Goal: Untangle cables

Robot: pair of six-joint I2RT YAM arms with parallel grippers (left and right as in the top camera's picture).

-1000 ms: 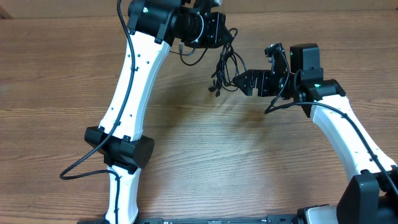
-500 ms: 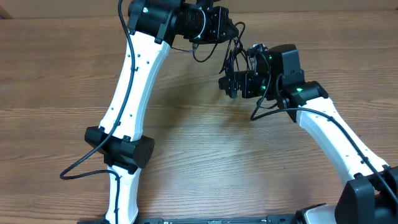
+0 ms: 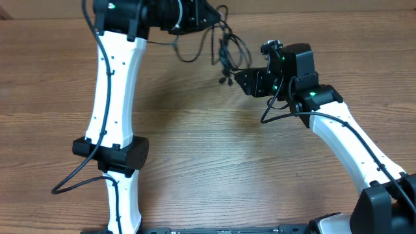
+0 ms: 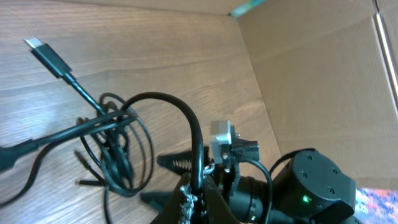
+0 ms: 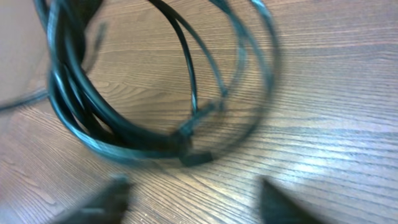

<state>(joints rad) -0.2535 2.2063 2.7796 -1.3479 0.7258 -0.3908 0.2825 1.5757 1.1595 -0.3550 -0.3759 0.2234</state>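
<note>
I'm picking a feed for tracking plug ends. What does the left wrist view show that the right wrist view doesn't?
Only the left wrist view: a plug end of the cables, in sharp focus; the right gripper seen from outside, near the coil; and a cardboard wall.
Only the right wrist view: that gripper's own fingertips, blurred and apart with nothing between them, and a close, blurred look at a knot-like crossing on the loops.
Both: the looped cables over the wooden table.
</note>
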